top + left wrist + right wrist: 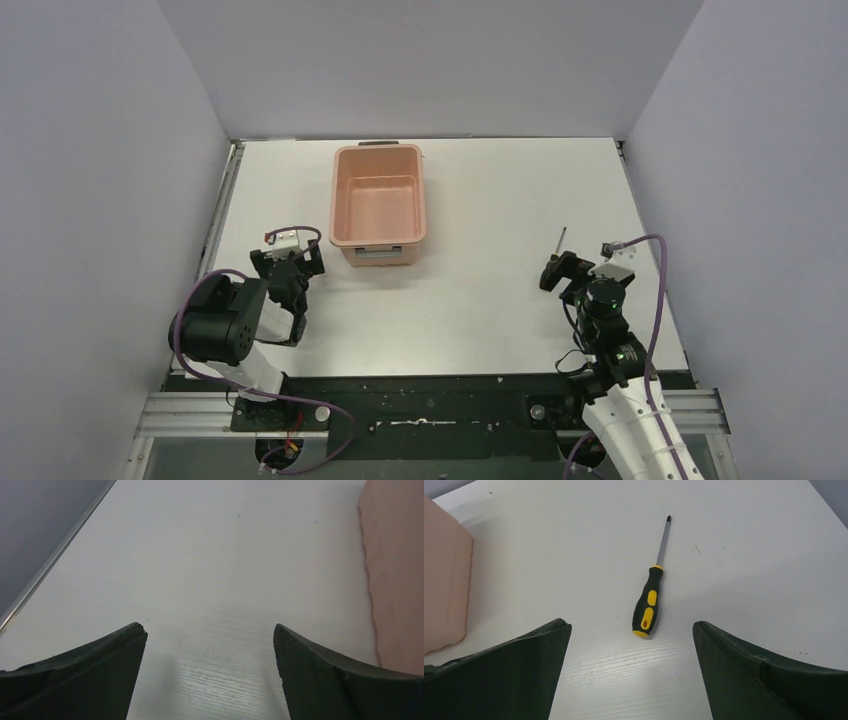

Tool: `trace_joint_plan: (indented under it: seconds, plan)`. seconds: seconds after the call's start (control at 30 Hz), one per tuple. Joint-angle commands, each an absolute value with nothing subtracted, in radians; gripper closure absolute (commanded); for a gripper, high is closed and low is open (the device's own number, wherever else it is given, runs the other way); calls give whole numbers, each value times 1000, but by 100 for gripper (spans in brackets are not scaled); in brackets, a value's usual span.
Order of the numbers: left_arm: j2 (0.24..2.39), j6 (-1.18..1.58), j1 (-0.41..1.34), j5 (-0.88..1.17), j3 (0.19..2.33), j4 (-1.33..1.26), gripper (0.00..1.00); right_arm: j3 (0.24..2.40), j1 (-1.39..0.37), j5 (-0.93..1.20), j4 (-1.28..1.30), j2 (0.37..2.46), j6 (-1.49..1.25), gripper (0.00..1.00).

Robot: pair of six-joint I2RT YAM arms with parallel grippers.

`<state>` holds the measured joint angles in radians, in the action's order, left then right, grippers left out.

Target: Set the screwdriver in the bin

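Observation:
The screwdriver [648,602], black and yellow in the handle with a thin dark shaft, lies flat on the white table, tip pointing away. My right gripper [631,624] stands open just short of the handle's butt end, with nothing between its fingers. From above, only the shaft [561,238] shows beyond the right gripper [560,270]. The salmon-pink bin [338,200] stands at the back centre-left, with nothing inside it. My left gripper [210,627] is open over bare table, and the bin's wall [395,580] is on its right. In the right wrist view, a corner of the bin [444,580] shows at far left.
Grey walls enclose the table on three sides. A metal strip [222,215] runs along the left table edge. A black rail [430,400] with the arm bases lies at the near edge. The left gripper [290,262] sits just left of the bin's near corner.

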<state>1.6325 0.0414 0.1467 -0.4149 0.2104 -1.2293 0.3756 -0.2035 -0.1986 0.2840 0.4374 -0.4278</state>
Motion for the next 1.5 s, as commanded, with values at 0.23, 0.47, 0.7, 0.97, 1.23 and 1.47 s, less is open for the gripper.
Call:
trace_joint_plan:
  seconds: [0.23, 0.47, 0.7, 0.97, 1.23, 1.47]
  plan:
    - [1611, 43, 139, -400, 233, -1251, 3, 676, -204, -233, 312, 633, -385, 0]
    - [1611, 43, 139, -401, 233, -1251, 3, 1150, -184, -303, 656, 1157, -406, 0]
    - [1611, 43, 139, -400, 233, -1252, 3, 1143, -87, -157, 621, 1501, -413, 0]
    - [1611, 43, 138, -400, 233, -1251, 3, 966, -50, -31, 451, 1678, -392, 12]
    - [1611, 43, 139, -400, 233, -1250, 3, 1022, -16, -60, 475, 1813, -335, 83]
    - [1611, 43, 138, -400, 233, -1253, 3, 1384, -23, -62, 781, 1757, -271, 100]
